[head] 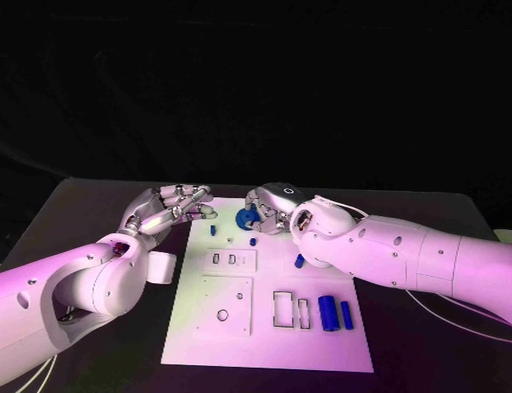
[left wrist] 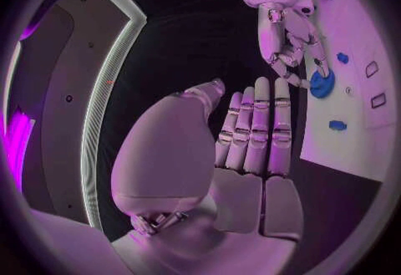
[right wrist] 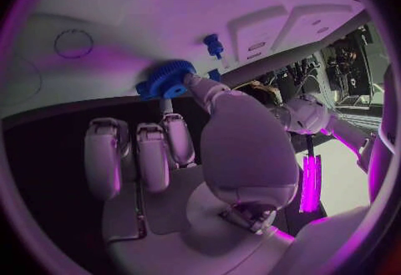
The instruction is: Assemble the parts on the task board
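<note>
Flat white rectangular task board [head: 274, 340] lying at the middle of the black worktop [head: 79, 221], long side running from near edge to far edge. Right hand [head: 270, 206] at the board's far end, thumb and a finger pinching a round blue toothed gear [head: 247, 218] that sits on the board there; same blue gear [right wrist: 166, 80] seen at the fingertips from the right wrist, other fingers curled in below it. Left hand [head: 167, 209] just off the board's far left corner, holding nothing, fingers straight and lying side by side, thumb apart, as in the left wrist view [left wrist: 250, 134]. Small blue pegs [head: 213, 231] standing on the board just nearer than the gear. Two dark blue cylinders [head: 336, 314] lying side by side toward the near right part of the board, beside rectangular cut-outs [head: 291, 309]. White block-shaped housing fixed to the left wrist, part of the left arm.
</note>
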`<state>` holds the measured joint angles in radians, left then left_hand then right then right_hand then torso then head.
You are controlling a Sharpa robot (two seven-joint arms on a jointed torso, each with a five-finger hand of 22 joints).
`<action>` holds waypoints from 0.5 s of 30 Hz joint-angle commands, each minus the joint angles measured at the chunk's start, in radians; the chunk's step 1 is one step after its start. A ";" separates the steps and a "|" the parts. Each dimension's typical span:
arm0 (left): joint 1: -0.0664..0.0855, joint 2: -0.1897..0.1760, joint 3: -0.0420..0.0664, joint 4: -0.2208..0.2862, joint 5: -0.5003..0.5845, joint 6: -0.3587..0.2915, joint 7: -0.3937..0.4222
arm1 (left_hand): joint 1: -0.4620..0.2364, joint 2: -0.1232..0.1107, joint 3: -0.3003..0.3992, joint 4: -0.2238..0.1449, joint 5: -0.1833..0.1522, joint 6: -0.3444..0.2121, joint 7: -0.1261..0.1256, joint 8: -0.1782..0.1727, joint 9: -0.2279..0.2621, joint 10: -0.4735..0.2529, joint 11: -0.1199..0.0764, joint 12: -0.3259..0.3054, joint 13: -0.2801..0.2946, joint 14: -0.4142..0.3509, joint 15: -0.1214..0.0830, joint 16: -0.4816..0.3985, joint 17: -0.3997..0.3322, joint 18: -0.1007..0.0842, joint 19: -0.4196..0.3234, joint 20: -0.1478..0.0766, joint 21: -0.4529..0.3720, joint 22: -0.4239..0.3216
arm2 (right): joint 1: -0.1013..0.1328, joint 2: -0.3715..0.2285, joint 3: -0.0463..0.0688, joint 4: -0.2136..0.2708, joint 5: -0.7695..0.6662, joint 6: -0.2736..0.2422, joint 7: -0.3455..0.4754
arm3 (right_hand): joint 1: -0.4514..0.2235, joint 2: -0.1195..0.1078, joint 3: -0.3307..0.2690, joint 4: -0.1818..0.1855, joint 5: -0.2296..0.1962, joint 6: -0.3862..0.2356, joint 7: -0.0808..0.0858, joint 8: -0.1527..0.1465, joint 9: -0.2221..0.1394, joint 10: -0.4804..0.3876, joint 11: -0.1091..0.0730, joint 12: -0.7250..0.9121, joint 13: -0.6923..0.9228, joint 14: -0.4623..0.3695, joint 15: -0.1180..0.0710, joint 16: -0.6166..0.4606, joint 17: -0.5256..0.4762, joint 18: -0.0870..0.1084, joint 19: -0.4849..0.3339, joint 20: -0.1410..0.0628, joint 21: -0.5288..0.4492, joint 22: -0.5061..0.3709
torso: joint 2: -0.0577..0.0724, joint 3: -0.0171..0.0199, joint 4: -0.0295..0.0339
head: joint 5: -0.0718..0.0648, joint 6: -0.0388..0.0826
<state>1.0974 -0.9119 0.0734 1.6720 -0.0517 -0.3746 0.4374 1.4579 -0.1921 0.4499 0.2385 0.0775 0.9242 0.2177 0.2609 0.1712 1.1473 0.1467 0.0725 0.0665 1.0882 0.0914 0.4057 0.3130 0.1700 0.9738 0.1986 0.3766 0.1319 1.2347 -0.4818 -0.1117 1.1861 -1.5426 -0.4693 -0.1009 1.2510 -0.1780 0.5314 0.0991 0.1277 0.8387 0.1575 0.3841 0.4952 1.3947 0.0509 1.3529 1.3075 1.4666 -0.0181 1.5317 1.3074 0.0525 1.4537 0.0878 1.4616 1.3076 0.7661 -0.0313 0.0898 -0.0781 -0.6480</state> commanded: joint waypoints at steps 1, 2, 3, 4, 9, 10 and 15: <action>0.001 0.002 0.001 0.001 0.002 0.019 0.004 | -0.012 -0.001 0.003 0.001 -0.004 -0.008 -0.001 -0.006 -0.001 -0.001 0.004 -0.005 0.001 -0.004 0.001 0.004 0.002 0.012 0.001 0.001 0.004 -0.002 | -0.001 0.003 -0.001 -0.010 -0.017 0.020 -0.020 | -0.018 -0.009 0.008 0.002 -0.004 -0.016 -0.008 -0.032 -0.014 -0.010 0.012 -0.011 -0.003 0.081 0.009 0.004 0.153 -0.011 -0.001 0.008 -0.007 0.109 | 0.000 -0.0006 -0.0002 | -0.001 -0.001; 0.001 0.002 0.001 0.001 0.002 0.019 0.004 | -0.012 -0.001 0.003 0.001 -0.004 -0.008 -0.001 -0.006 -0.001 -0.001 0.004 -0.005 0.001 -0.004 0.001 0.004 0.002 0.012 0.001 0.001 0.004 -0.002 | -0.001 0.004 -0.001 -0.013 -0.016 0.022 -0.019 | -0.025 -0.016 0.007 0.003 -0.006 -0.042 0.001 -0.053 -0.022 -0.015 0.020 -0.016 -0.009 0.080 0.016 0.004 0.152 -0.010 -0.003 0.013 -0.009 0.107 | 0.000 -0.0010 -0.0006 | -0.001 0.000; 0.001 0.003 0.001 0.000 0.002 0.019 0.004 | -0.012 -0.001 0.003 0.001 -0.004 -0.008 -0.001 -0.006 -0.001 -0.001 0.004 -0.005 0.001 -0.004 0.001 0.004 0.002 0.012 0.001 0.001 0.004 -0.002 | -0.001 0.006 -0.001 -0.015 -0.015 0.026 -0.018 | -0.033 -0.023 0.003 0.006 0.010 -0.064 0.008 -0.072 -0.029 -0.018 0.027 -0.020 -0.012 0.080 0.022 0.004 0.152 -0.010 -0.005 0.018 -0.011 0.106 | 0.000 -0.0010 -0.0009 | 0.000 0.000; 0.001 0.003 0.001 0.000 0.002 0.019 0.004 | -0.012 -0.001 0.003 0.001 -0.004 -0.008 -0.001 -0.006 -0.001 -0.001 0.004 -0.005 0.001 -0.004 0.001 0.004 0.002 0.012 0.001 0.001 0.004 -0.002 | -0.001 0.006 -0.001 -0.016 -0.014 0.029 -0.016 | -0.042 -0.029 -0.005 0.010 0.028 -0.076 0.012 -0.085 -0.032 -0.021 0.031 -0.022 -0.015 0.080 0.027 0.004 0.151 -0.009 -0.006 0.023 -0.012 0.105 | 0.000 -0.0008 -0.0012 | 0.000 0.000; 0.001 0.003 0.001 -0.001 0.002 0.020 0.003 | -0.012 -0.001 0.003 0.001 -0.004 -0.008 -0.001 -0.006 -0.001 -0.001 0.004 -0.005 0.001 -0.004 0.001 0.004 0.002 0.012 0.001 0.001 0.004 -0.002 | -0.001 0.003 -0.001 -0.016 -0.011 0.057 -0.012 | -0.092 -0.044 -0.051 0.043 0.052 -0.084 0.018 -0.112 -0.037 -0.028 0.039 -0.027 -0.020 0.080 0.034 0.005 0.155 -0.009 -0.006 0.034 -0.014 0.106 | 0.000 -0.0009 -0.0012 | 0.000 -0.001; 0.001 0.003 0.001 -0.001 0.002 0.020 0.003 | -0.013 -0.001 0.003 0.001 -0.004 -0.008 -0.001 -0.006 -0.001 -0.001 0.004 -0.005 0.001 -0.004 0.001 0.004 0.003 0.012 0.001 0.001 0.004 -0.002 | -0.001 0.002 -0.001 -0.015 -0.011 0.065 -0.012 | -0.112 -0.041 -0.063 0.059 0.067 -0.082 0.018 -0.116 -0.037 -0.029 0.039 -0.028 -0.021 0.081 0.035 0.006 0.157 -0.008 -0.006 0.035 -0.014 0.106 | 0.000 -0.0006 -0.0014 | 0.000 -0.001; 0.001 0.002 0.001 -0.001 0.002 0.021 0.003 | -0.016 -0.001 0.002 0.002 -0.004 -0.008 0.000 -0.007 -0.001 -0.001 0.004 -0.005 0.001 -0.004 0.001 0.004 0.004 0.012 0.001 0.002 0.004 -0.002 | -0.001 -0.004 -0.002 -0.010 -0.011 0.099 -0.012 | -0.131 -0.043 -0.089 0.075 0.080 -0.073 0.018 -0.124 -0.035 -0.031 0.040 -0.028 -0.021 0.081 0.036 0.007 0.158 -0.007 -0.010 0.037 -0.019 0.103 | 0.000 0.0002 -0.0019 | 0.001 -0.001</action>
<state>1.0974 -0.9113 0.0734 1.6693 -0.0517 -0.3732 0.4362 1.4484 -0.1934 0.4499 0.2385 0.0775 0.9242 0.2177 0.2609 0.1712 1.1473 0.1467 0.0725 0.0666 1.0882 0.0914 0.4057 0.3157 0.1700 0.9738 0.1986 0.3766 0.1310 1.2349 -0.4840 -0.1126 1.1742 -1.5434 -0.4247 -0.1045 1.1263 -0.2212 0.4466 0.1754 0.2053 0.7574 0.1752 0.2644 0.4589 1.3657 0.0851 1.3296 1.2873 1.4649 0.0093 1.5316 1.3080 0.0531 1.4445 0.1152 1.4491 1.3074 0.7658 -0.0318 0.0884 -0.0774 -0.6491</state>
